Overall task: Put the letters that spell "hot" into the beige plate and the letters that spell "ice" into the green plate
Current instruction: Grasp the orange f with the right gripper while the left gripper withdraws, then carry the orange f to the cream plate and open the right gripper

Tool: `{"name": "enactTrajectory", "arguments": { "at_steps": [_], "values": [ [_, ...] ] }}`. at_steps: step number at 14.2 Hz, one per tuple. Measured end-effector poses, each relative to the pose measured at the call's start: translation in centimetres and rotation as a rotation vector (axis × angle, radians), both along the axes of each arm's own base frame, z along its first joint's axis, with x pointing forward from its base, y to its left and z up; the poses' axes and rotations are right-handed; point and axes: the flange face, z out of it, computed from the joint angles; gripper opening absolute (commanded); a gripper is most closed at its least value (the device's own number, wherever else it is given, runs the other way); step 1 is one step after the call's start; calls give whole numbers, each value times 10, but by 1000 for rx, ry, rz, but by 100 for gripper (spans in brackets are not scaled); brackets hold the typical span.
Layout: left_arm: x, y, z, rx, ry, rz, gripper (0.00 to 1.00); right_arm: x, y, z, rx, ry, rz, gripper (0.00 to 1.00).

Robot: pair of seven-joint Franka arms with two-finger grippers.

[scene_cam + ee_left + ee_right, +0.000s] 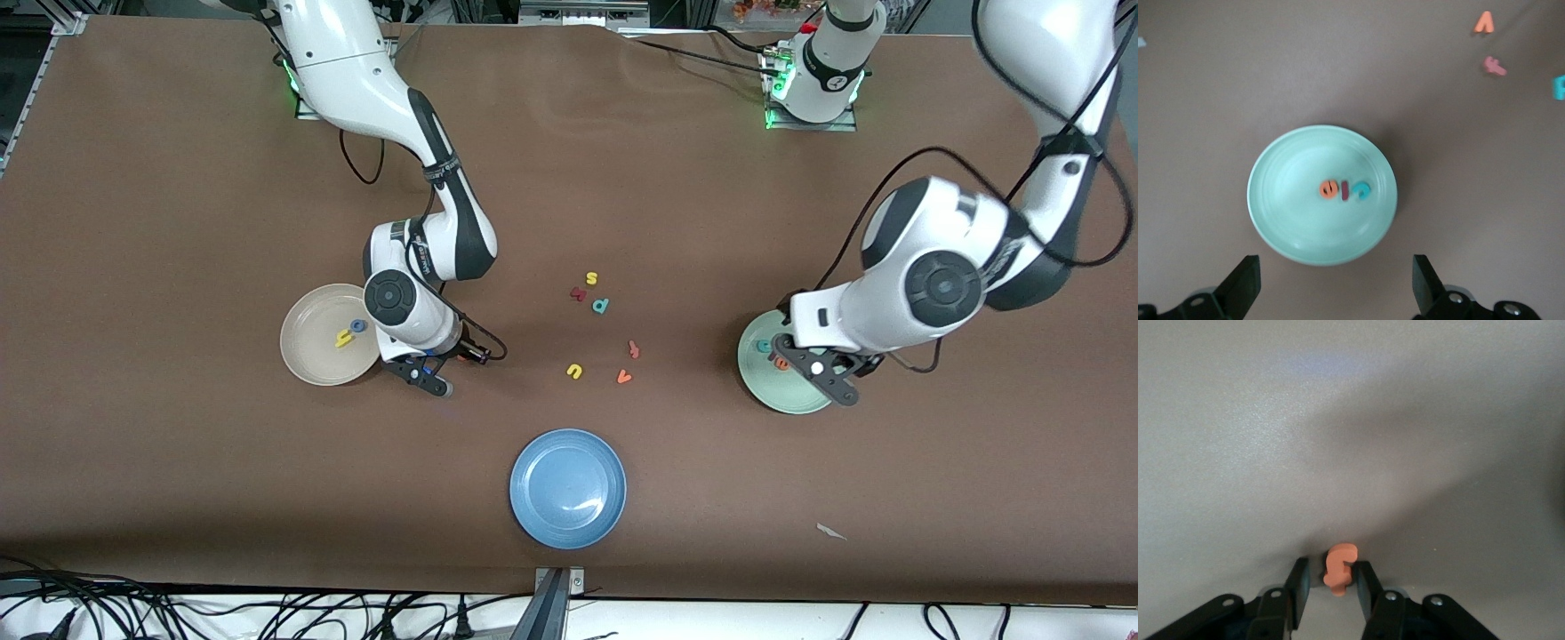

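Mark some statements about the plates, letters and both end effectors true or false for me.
1. The green plate holds three letters. True.
2. The blue plate holds a yellow letter. False; no letter shows in it.
3. The left end effector is shut on a letter. False; it is open above the green plate, holding nothing.
4. The right end effector grips an orange letter. True; it is beside the beige plate.

My left gripper (1335,283) hangs over the table with its fingers (1245,283) spread wide, holding nothing. Below lies the green plate (1281,220), with the orange "e" (1329,189), dark red "i" (1345,190) and teal "c" (1362,191) side by side at its middle. Three more letters lie well apart on the brown table (1471,200).
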Motion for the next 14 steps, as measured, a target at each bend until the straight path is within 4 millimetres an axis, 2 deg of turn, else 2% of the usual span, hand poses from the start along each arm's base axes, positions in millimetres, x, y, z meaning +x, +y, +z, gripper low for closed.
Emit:
{"name": "enactTrajectory", "arguments": {
  "at_steps": [4,7,10,12,14],
  "values": [
    [-14,10,59,44,12,21,100,1,0,1,2,-2,0,17],
    [-40,10,111,31,32,50,100,1,1,2,2,-2,1,17],
    [-58,27,155,55,0,94,100,1,1,2,2,-2,1,13],
    [-63,40,170,77,-22,126,100,2,2,4,0,3,7,13],
    [-59,57,174,75,-44,172,100,8,2,16,-18,26,31,12]
  ]
}}
